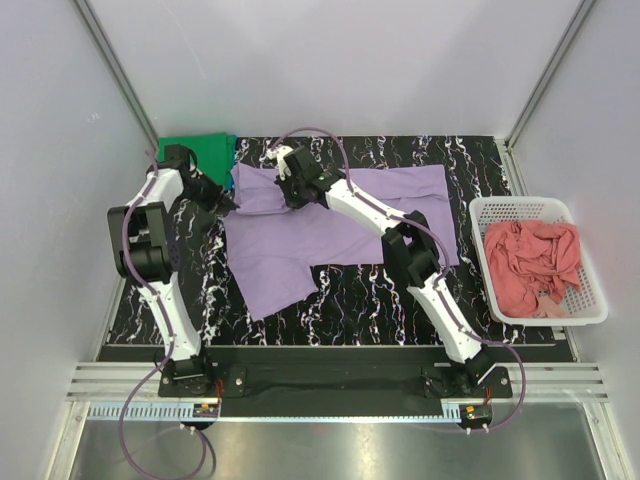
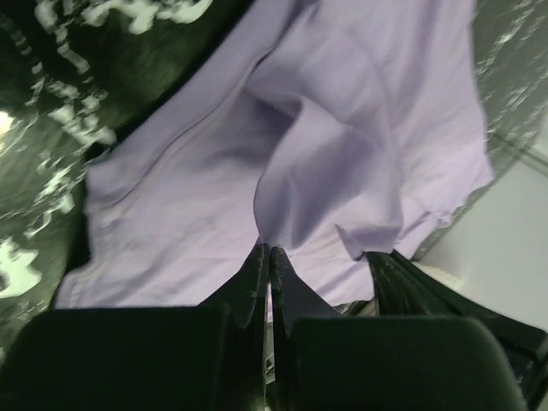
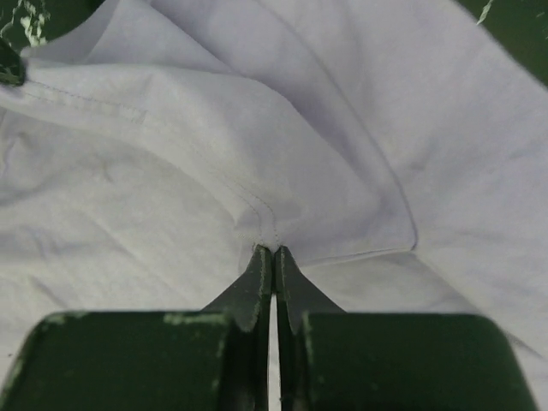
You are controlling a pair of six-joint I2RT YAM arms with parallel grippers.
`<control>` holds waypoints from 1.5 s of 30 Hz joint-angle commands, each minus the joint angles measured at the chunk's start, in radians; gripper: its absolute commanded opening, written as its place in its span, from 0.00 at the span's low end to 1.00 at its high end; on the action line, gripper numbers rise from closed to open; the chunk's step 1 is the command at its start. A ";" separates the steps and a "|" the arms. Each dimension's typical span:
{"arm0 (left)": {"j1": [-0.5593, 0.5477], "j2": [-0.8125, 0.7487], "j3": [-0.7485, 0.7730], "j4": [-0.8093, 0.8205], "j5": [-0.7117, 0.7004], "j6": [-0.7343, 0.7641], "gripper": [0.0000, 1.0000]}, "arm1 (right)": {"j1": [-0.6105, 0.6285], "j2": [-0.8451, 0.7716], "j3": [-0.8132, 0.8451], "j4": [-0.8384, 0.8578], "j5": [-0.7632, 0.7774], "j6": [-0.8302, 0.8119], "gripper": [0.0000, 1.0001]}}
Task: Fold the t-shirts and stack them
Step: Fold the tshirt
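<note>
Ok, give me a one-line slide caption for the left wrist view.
Left gripper pinching a fold of the light purple t-shirt spread on the black marbled table.

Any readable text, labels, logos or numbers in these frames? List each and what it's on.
None readable.
The light purple t-shirt, green t-shirt, salmon t-shirt and white basket show no print or tag.
Any marking on the arm bases is too small to tell.

A spread t-shirt (image 1: 270,260) on table (image 1: 360,300), folded t-shirt (image 1: 200,150) behind-left, crumpled t-shirt (image 1: 530,262) in basket (image 1: 520,205) at right.
</note>
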 commanded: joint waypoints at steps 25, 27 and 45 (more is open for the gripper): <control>0.005 -0.128 -0.039 -0.086 -0.202 0.266 0.51 | -0.187 -0.334 -0.352 -0.002 -0.076 0.273 0.32; 0.005 -0.116 -0.039 -0.070 -0.210 0.271 0.51 | -0.273 -0.354 -0.402 -0.001 -0.061 0.312 0.28; 0.005 -0.012 -0.162 -0.030 -0.400 0.248 0.35 | -0.557 -0.101 -0.217 -0.200 0.285 0.173 0.00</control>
